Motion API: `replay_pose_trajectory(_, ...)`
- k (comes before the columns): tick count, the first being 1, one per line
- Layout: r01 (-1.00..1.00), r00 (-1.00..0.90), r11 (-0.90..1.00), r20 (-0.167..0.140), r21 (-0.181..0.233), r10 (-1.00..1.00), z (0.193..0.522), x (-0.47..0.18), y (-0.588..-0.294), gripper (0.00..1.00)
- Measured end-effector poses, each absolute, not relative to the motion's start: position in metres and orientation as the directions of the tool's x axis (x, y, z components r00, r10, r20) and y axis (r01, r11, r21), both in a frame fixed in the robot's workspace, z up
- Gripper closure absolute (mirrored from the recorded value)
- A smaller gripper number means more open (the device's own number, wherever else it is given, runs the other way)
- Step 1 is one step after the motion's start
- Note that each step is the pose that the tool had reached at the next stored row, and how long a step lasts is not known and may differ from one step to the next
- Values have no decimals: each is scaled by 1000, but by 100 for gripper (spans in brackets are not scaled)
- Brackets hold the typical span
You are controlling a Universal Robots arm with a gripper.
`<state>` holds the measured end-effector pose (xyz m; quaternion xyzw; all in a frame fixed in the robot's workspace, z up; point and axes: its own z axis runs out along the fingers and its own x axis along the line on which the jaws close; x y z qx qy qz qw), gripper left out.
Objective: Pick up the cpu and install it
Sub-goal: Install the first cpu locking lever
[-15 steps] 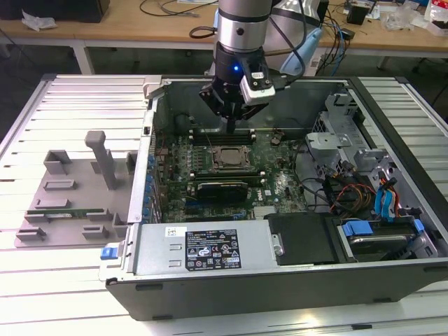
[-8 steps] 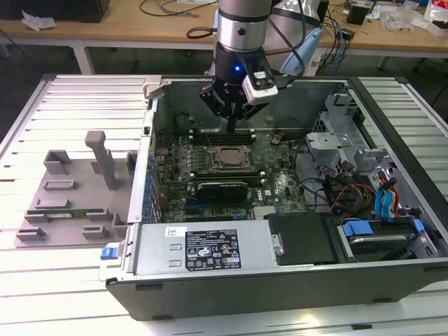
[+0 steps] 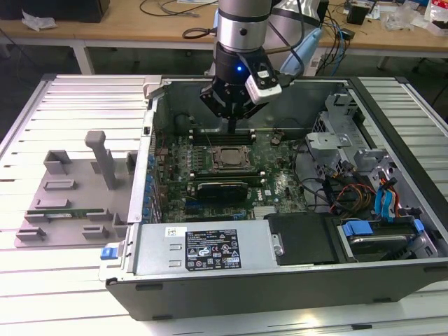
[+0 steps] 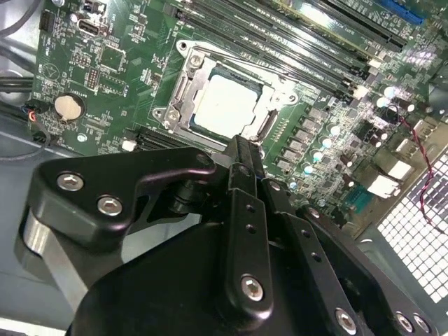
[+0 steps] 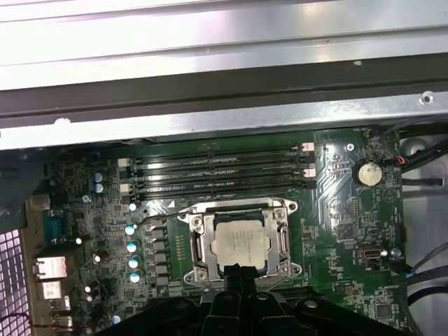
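Observation:
The cpu [image 3: 229, 157] lies flat in its socket on the green motherboard [image 3: 280, 183] inside the open computer case. Its silver top is framed by the metal socket bracket in both wrist views [image 4: 227, 103] [image 5: 241, 243]. My gripper [image 3: 231, 128] hangs just above the board, a little beyond the socket toward the case's far wall. Its black fingers [image 4: 243, 161] are pressed together with nothing between them, and their tip [image 5: 241, 269] sits at the socket's edge, apart from the chip.
Memory slots [image 5: 220, 171] run beside the socket. A black graphics card [image 3: 222, 187] lies on its near side. Drive bays and cables [image 3: 364, 192] crowd the exterior view's right. A labelled power supply [image 3: 210, 248] is at the front, and grey tray blocks [image 3: 77, 189] stand outside on the left.

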<state>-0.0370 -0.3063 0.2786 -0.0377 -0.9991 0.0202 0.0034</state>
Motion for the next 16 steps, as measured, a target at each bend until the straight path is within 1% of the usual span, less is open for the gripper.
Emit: replay_pose_trajectory(16, -53, -999, 998, 5, -37, -53, 279, -37, -306, 89)
